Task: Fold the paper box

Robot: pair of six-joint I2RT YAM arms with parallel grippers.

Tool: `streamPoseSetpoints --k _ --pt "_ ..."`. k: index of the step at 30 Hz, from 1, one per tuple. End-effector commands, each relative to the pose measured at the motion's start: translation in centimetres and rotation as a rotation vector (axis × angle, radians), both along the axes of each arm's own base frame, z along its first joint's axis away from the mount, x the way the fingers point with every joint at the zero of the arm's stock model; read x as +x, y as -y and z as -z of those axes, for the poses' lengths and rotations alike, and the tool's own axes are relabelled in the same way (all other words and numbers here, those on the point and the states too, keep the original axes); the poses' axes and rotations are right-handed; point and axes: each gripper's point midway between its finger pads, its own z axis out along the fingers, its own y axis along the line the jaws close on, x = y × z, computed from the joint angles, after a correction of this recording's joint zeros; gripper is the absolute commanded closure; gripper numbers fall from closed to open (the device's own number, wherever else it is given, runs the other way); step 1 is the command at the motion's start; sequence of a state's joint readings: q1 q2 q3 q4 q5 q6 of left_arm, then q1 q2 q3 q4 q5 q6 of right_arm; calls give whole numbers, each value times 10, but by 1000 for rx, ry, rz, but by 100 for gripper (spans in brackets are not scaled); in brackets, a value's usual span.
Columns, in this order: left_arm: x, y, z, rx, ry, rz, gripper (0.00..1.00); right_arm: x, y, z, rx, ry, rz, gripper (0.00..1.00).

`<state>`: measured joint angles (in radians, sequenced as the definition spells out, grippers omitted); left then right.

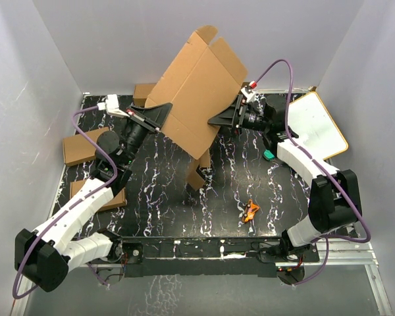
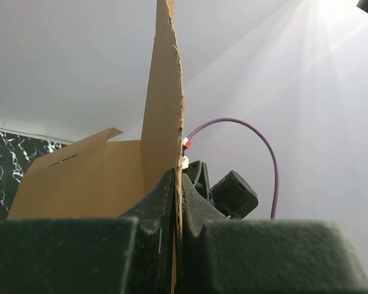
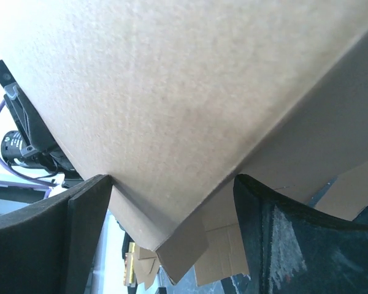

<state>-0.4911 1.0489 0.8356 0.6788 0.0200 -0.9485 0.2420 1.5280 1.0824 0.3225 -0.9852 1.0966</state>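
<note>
One black marbled table (image 1: 158, 197) lies beneath the paper box (image 1: 194, 99), a large brown cardboard sheet with flaps, raised above it and tilted. The left gripper (image 1: 161, 124) is clenched on its left edge. The right gripper (image 1: 214, 120) gapes around a right-side corner, grasping nothing. Pinched at one edge only, the sheet may sag or swivel, so the right jaws could miss.

Black marble table (image 1: 158, 197) w/ small boxes (image 1: 79, 148), white board (image 1: 316, 122), orange bit (image 1: 251, 211).
</note>
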Motion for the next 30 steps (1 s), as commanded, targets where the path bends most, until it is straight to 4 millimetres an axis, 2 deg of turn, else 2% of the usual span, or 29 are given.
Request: streamPoseSetpoints --k 1,6,9,15,17,22,26,28,30 --pt "-8 4 -20 -49 81 -13 100 -7 2 -29 45 77 23 17" --pt "-12 7 -14 -43 70 -17 100 -12 3 -33 86 68 25 37" --pt "-11 3 -6 -38 52 -41 100 -16 4 -36 106 81 19 53" --pt "-5 -3 8 -42 19 -88 100 -20 6 -40 120 114 17 78" --pt "-4 -3 11 -38 14 -92 100 -20 8 -38 124 102 29 91" --pt "-4 -1 18 -50 10 -78 100 -14 17 -28 132 65 69 92" --pt "-7 -1 20 -67 14 -67 100 -15 23 -28 150 80 89 91" --pt "-8 0 22 -73 12 -57 100 -12 30 -25 149 82 118 71" --pt "-10 2 21 -80 11 -40 100 -9 37 -23 152 81 145 59"
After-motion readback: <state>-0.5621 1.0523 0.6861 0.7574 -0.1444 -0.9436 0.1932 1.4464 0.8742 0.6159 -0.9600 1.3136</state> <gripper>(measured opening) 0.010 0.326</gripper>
